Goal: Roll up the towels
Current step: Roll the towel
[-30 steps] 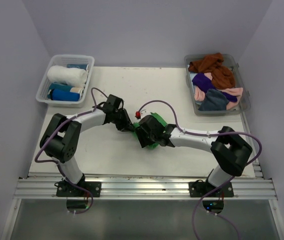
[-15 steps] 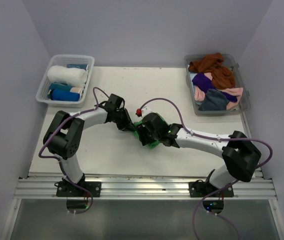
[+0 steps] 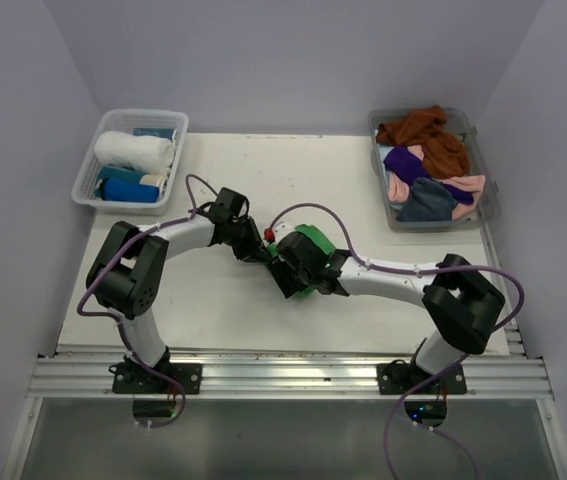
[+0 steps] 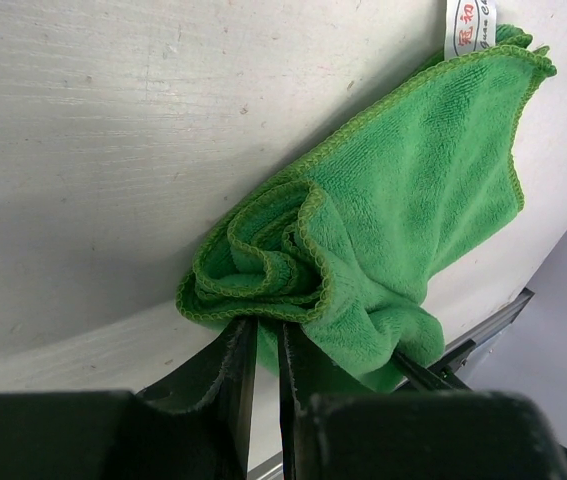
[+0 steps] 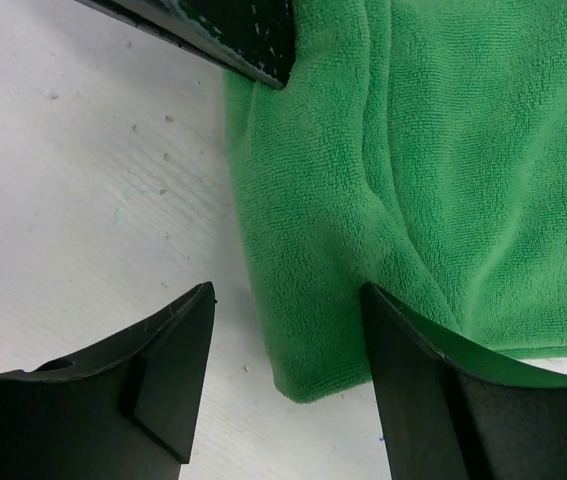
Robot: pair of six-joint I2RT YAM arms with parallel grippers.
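My left gripper (image 4: 268, 335) pinched narrow on the rolled end of the fuzzy green towel (image 4: 403, 200) mid-table, right gripper (image 5: 288, 292) wide open astride its edge, far-left slotted basket (image 3: 91, 172) holding white roll (image 3: 135, 150), blue roll (image 3: 128, 190), far-right clear tub (image 3: 488, 200) of crumpled towels (image 3: 431, 135)

Fluffy terry green towel (image 4: 403, 200) on matt, scuffed table (image 4: 113, 150).
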